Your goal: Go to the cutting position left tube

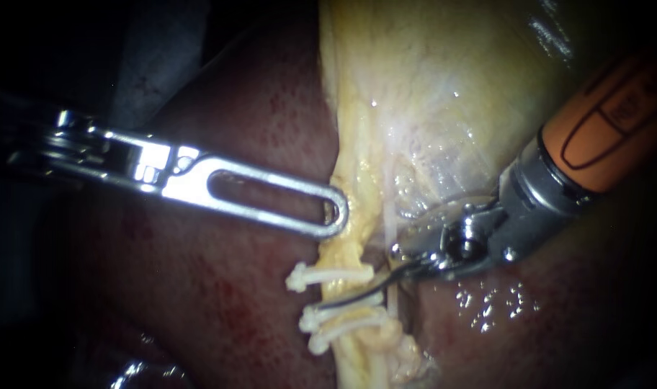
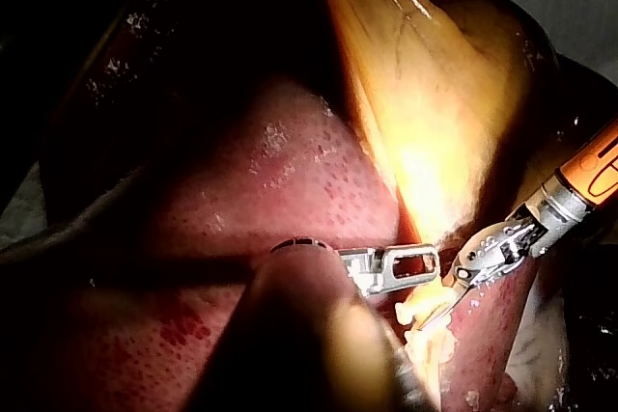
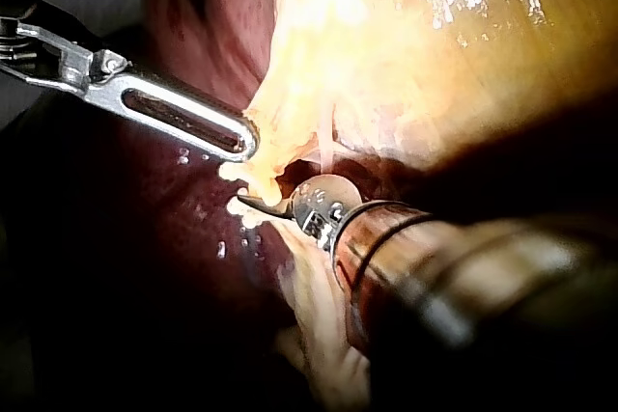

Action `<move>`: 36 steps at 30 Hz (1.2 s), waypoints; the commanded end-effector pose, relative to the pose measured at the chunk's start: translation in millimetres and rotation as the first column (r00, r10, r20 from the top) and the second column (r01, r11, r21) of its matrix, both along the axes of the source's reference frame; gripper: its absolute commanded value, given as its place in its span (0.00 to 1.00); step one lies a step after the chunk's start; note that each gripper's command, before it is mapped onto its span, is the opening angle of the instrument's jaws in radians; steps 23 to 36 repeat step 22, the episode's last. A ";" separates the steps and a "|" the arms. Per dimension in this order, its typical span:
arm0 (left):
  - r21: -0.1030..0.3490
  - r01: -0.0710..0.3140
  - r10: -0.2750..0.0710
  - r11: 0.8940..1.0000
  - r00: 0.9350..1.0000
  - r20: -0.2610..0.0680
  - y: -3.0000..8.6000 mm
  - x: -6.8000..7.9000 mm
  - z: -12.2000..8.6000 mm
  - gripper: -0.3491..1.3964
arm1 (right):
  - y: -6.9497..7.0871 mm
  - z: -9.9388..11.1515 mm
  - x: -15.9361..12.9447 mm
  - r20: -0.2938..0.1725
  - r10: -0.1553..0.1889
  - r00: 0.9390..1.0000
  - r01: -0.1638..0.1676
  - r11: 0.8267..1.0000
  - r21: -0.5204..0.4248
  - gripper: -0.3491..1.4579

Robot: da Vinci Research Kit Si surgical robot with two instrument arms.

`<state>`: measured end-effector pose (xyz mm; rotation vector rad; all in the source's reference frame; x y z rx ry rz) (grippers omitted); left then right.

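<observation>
Tensions tissue [image 1: 357, 184] with left instrument [image 1: 336, 216], jaws clamped on it; sets right instrument [image 1: 368, 279], jaws narrowly parted, from 3 o'clock across tube [image 1: 349, 292] between clips [image 1: 327, 274].

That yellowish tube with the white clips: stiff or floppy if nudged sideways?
Likely floppy: the thin yellowish tube looks like soft, stringy tissue, so a nudge should bend it. Probably slippery: wet glints show on the dark red liver beside it. The white clips across it look stiffer and would likely move with it.
</observation>
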<state>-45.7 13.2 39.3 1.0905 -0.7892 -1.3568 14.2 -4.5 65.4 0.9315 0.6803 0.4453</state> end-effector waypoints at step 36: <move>0.000 0.001 -0.001 1.000 1.000 -0.001 0.0 -0.1 0.1 0.00 | 0.1 0.2 -0.2 -0.002 -0.002 1.000 0.002 1.000 -0.001 0.33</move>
